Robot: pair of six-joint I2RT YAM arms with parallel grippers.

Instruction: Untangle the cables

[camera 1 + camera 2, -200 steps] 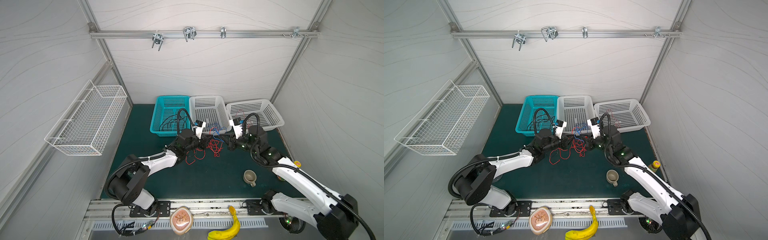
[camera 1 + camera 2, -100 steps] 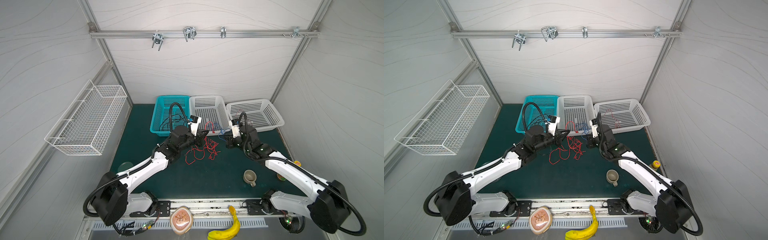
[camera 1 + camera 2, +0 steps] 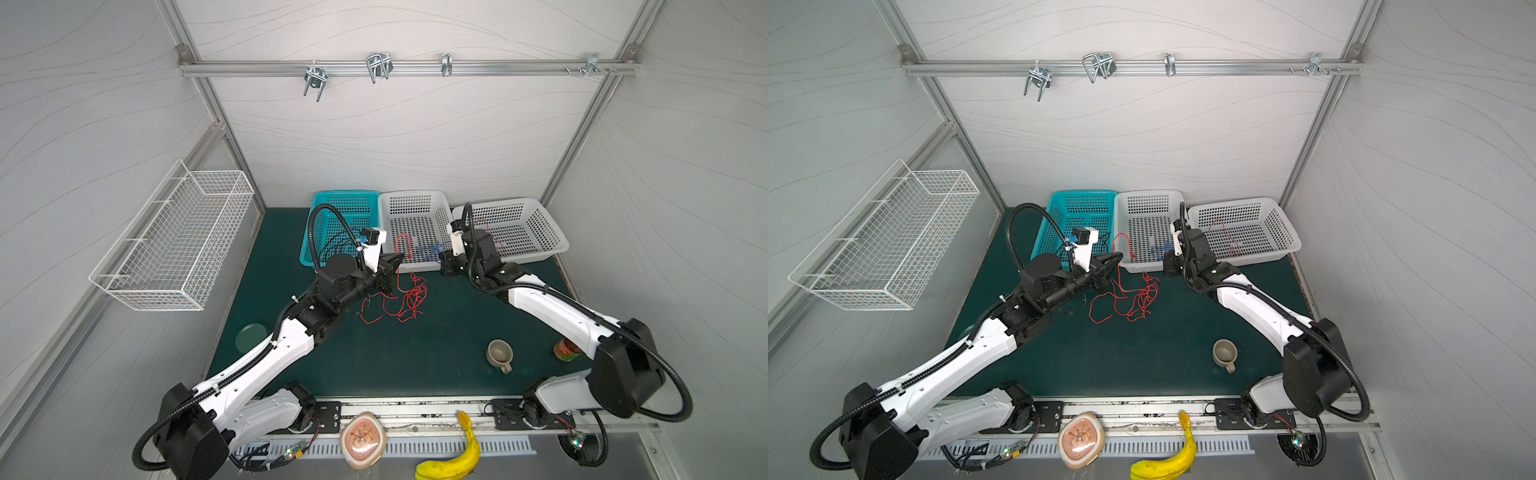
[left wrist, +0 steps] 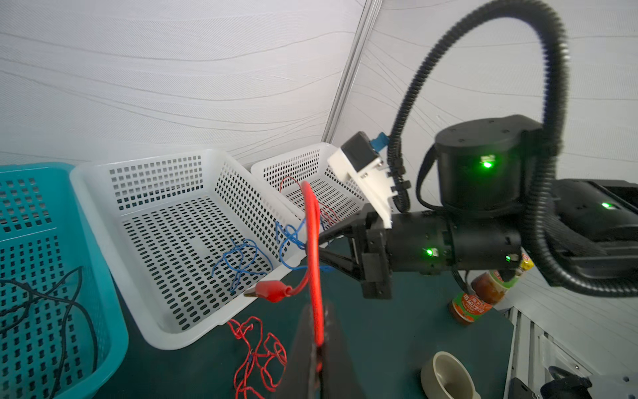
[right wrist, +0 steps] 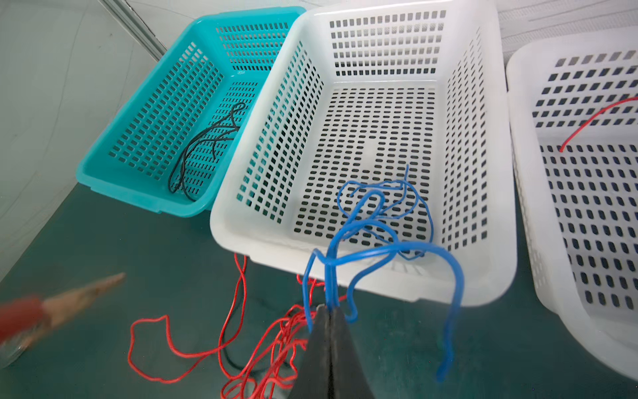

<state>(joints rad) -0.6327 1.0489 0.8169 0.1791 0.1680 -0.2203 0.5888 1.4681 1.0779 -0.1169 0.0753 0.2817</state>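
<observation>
My left end effector (image 4: 318,345) is pressed together on a red cable (image 4: 312,241). It holds the clip-tipped end up off the bench (image 3: 374,357), and the rest trails down into the red tangle (image 3: 409,299) in front of the baskets. My right end effector (image 5: 329,311) is pinched on a blue cable (image 5: 379,252) that arches over the front rim of the middle white basket (image 5: 286,114), part inside and part out.

I judge the job well begun but not finished. The colours look only partly sorted. The black cables (image 5: 200,145) lie in the teal basket (image 5: 162,96), and the blue cables (image 5: 390,197) lie in a loose knot on the middle basket's floor. A red strand (image 5: 593,117) lies in the right white basket (image 5: 524,172). What is left is the red heap on the bench, which is the largest share. I must also free my blue cable; I cannot tell whether its lower end is caught in the red.

Counted:
- **Baskets:** three, one teal and two white.
- **Cables in hand:** two, one in each end effector.
- **Red in the right basket:** one strand that I can make out.
- **Red heap on the bench:** one.
- **Black bunch, blue knot and red heap:** too interlaced for me to number the strands in any of them.
</observation>
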